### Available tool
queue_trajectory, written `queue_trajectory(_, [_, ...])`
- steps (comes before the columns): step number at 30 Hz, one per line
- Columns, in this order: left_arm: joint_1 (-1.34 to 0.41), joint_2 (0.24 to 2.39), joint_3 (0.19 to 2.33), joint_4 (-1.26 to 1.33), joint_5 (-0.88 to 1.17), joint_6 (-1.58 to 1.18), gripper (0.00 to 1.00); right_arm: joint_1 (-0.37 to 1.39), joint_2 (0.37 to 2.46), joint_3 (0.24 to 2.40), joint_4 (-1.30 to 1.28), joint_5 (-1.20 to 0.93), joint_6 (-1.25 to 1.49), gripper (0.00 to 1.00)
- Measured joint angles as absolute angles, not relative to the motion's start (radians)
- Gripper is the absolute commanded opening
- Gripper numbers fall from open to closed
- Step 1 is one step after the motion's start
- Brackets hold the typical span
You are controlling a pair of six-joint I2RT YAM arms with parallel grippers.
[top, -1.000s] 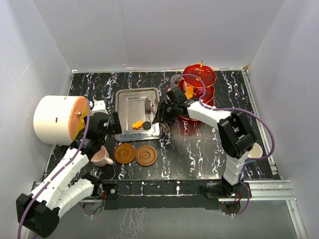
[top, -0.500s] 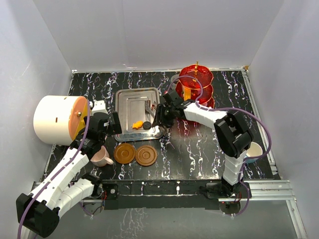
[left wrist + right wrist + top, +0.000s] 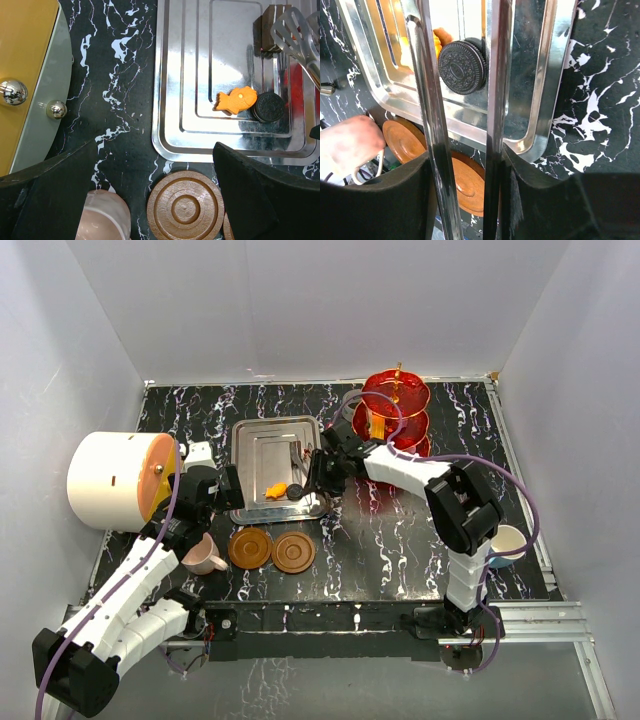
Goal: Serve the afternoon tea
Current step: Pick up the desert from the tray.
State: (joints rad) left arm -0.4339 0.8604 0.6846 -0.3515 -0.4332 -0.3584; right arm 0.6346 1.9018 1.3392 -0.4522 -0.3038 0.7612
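The right gripper (image 3: pixel 328 468) is closed on steel tongs (image 3: pixel 427 125), whose two arms run up the frame between its fingers. In the left wrist view the tongs' slotted tips hang over the upper right corner of the tray (image 3: pixel 262 440), just beside a brown sweet (image 3: pixel 270 27).

A dark cookie (image 3: pixel 462 67) and an orange fish sweet (image 3: pixel 235 100) lie just beside each other near the tray's lower rim. The cookie shows between the tong arms in the right wrist view.

The left gripper (image 3: pixel 205 492) is spread wide and holds nothing. It hovers over a bare marble strip between the drum (image 3: pixel 110 480) and the tray's left rim.

Two saucers (image 3: pixel 250 547) sit side by side just below the tray's lower edge, a thin line of marble between. The pink cup (image 3: pixel 205 555) stands left of them, near the left arm.

The red stand (image 3: pixel 395 415) is at the upper right, close against the right forearm. The blue cup (image 3: pixel 508 542) is at the right edge of the table (image 3: pixel 400 540), partly behind the elbow. A wide bare stretch of marble lies lower centre-right in the top view, from the saucers to the right arm.
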Motion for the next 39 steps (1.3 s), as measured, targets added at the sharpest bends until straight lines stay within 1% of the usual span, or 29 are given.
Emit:
queue_trajectory(4, [-0.434,0.860,0.685,-0.352,-0.434,-0.358,0.99,0.646,1.918,1.360,-0.473,-0.305,0.754,0.34])
queue_trajectory(6, [-0.434,0.860,0.685,-0.352,-0.433,-0.358,0.99,0.653,1.918,1.361,-0.484,-0.305,0.751,0.30])
queue_trajectory(8, [-0.434,0.860,0.685,-0.352,-0.434,-0.358,0.99,0.658,1.918,1.361,-0.495,-0.305,0.747,0.29])
queue_trajectory(15, [-0.434,0.860,0.685,-0.352,-0.433,-0.358,0.99,0.671,1.915,1.367,-0.516,-0.325,0.724,0.29])
queue_trajectory(25, [-0.434,0.860,0.685,-0.352,-0.433,-0.358,0.99,0.708,1.912,1.423,-0.580,-0.424,0.669,0.29])
queue_trajectory(28, [-0.434,0.860,0.685,-0.352,-0.433,-0.358,0.99,0.714,1.913,1.449,-0.602,-0.438,0.654,0.32])
queue_trajectory(34, [-0.434,0.860,0.685,-0.352,-0.433,-0.358,0.99,0.720,1.914,1.491,-0.618,-0.410,0.659,0.34])
queue_trajectory(39, [-0.434,0.860,0.685,-0.352,-0.433,-0.358,0.99,0.720,1.914,1.517,-0.634,-0.338,0.688,0.36])
